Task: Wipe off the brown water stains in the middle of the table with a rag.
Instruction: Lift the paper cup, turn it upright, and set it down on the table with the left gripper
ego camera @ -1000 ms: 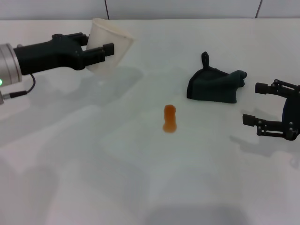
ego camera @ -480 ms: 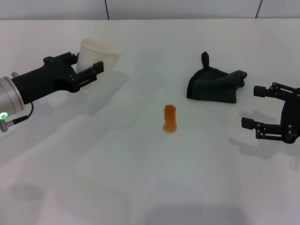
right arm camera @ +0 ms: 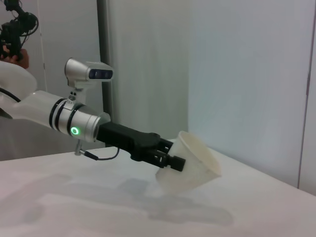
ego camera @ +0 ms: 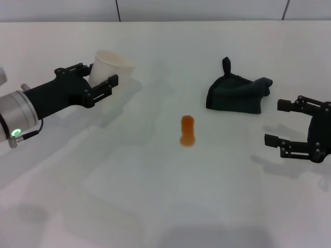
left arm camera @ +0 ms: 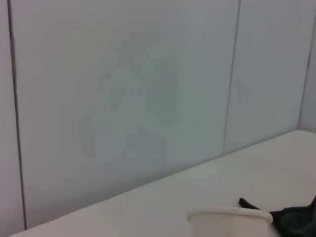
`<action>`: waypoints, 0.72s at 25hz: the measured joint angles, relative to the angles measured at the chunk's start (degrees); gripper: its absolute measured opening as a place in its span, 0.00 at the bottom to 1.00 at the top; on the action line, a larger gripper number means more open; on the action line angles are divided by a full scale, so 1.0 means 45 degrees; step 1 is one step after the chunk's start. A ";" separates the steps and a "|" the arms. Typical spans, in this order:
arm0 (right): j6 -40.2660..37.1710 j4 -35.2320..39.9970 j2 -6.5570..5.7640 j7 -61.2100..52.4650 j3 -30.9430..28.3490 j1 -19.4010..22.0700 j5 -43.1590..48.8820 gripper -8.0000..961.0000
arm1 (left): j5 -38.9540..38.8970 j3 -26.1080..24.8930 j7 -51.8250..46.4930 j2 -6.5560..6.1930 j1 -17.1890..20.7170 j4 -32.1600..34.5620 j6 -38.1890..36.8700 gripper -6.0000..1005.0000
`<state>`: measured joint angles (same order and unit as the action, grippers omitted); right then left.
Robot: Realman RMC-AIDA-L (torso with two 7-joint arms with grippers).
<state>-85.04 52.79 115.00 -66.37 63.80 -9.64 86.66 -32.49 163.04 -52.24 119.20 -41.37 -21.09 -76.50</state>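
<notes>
Rag lying just beyond our right gripper, stain waiting at mid-table

We are holding our right gripper (ego camera: 282, 122) near the right edge of the table (ego camera: 155, 206), its jaws standing apart and gripping nothing, and the dark rag (ego camera: 235, 94) is lying close by, farther from us and a little toward the centre. The brown water stains (ego camera: 187, 130) are sitting in the middle of the table, long axis running away from us, to the left of the rag and well apart from it. Our left gripper (ego camera: 98, 81) is clamping a white cup (ego camera: 109, 67) at the far left, so we are judging the right arm nearer and better placed to fetch the rag, then sweep leftward.
</notes>
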 joint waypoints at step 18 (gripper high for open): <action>-0.0049 -0.0032 0.0012 0.0005 -0.0008 -0.0022 -0.0132 0.88 | -0.0340 0.0000 0.1476 -0.0023 -0.0173 0.1329 0.1498 0.58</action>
<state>-85.26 52.64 115.05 -66.35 63.76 -9.74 86.07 -34.02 163.04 -45.60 119.10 -42.15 -15.11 -69.75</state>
